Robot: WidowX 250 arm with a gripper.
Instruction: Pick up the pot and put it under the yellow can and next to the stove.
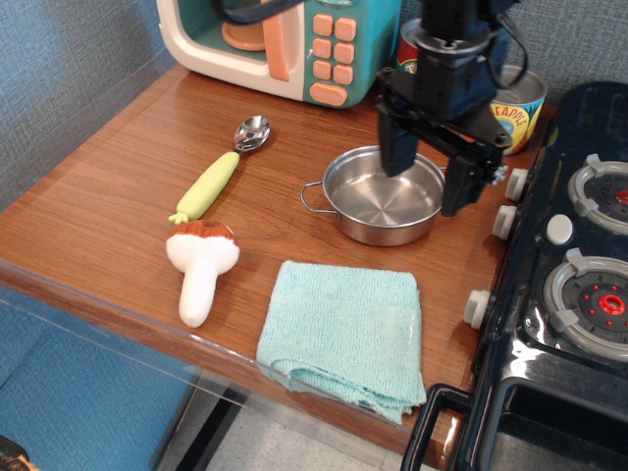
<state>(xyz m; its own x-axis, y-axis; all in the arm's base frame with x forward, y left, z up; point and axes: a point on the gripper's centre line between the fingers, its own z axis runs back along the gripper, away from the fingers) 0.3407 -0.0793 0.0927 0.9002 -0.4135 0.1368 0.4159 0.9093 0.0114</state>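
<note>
The shiny steel pot [378, 204] stands upright on the wooden counter, just left of the black stove [574, 294]. One wire handle shows on its left side. The yellow can [517, 113] stands behind the pot, against the stove's far corner, partly hidden by the arm. My gripper [428, 167] hovers over the pot's far right rim. Its jaws are spread wide, with one finger [394, 147] over the far rim and the other beyond the right rim. It holds nothing.
A teal-and-cream toy microwave [294, 44] stands at the back. A red-labelled can [408, 49] is mostly hidden behind the arm. A spoon [251, 132] with a green-yellow handle, a plush mushroom [201, 260] and a folded teal cloth [343, 334] lie on the counter.
</note>
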